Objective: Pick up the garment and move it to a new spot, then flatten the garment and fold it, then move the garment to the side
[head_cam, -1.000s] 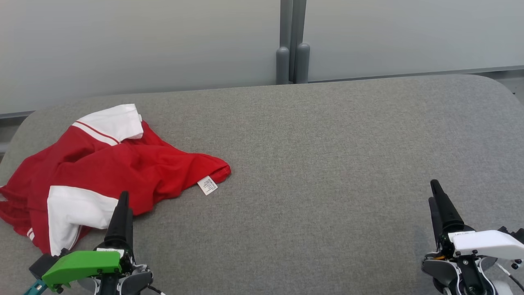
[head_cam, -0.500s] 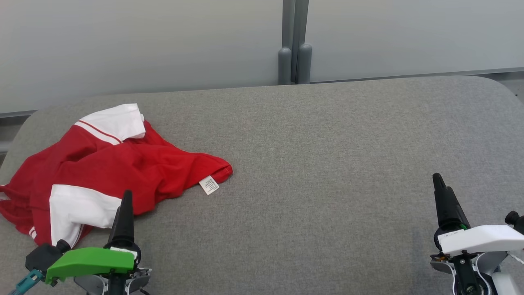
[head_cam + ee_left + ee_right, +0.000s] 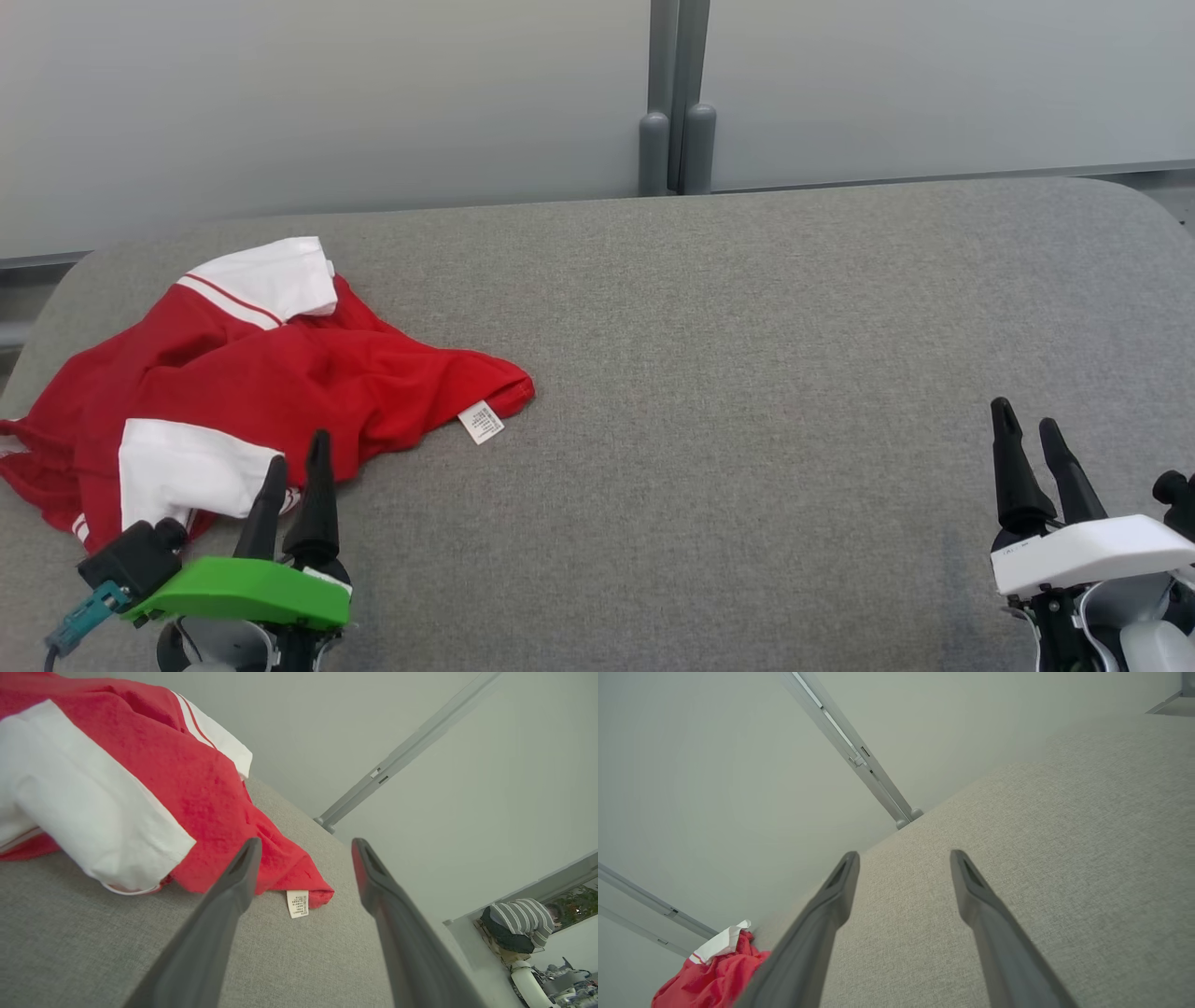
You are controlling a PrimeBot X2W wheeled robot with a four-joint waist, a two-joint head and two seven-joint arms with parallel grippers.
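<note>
Grey fabric worktop [image 3: 747, 373], crumpled red-and-white cotton shirt [image 3: 280, 373] at its left end. Jaws of left gripper [image 3: 299, 448], beside its near edge, and right gripper [image 3: 1025, 413], well apart, both released and empty. Best to pinch a thick red fold, deep.

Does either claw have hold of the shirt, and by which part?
Nothing is held. The left claw is open beside the red shirt's near edge; the right claw is open over the grey table.

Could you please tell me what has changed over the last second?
Both wrists turned: the left gripper and right gripper now show two spread fingers each instead of one. Nothing was grasped. The red and white garment lies unmoved on the grey fabric surface.
</note>
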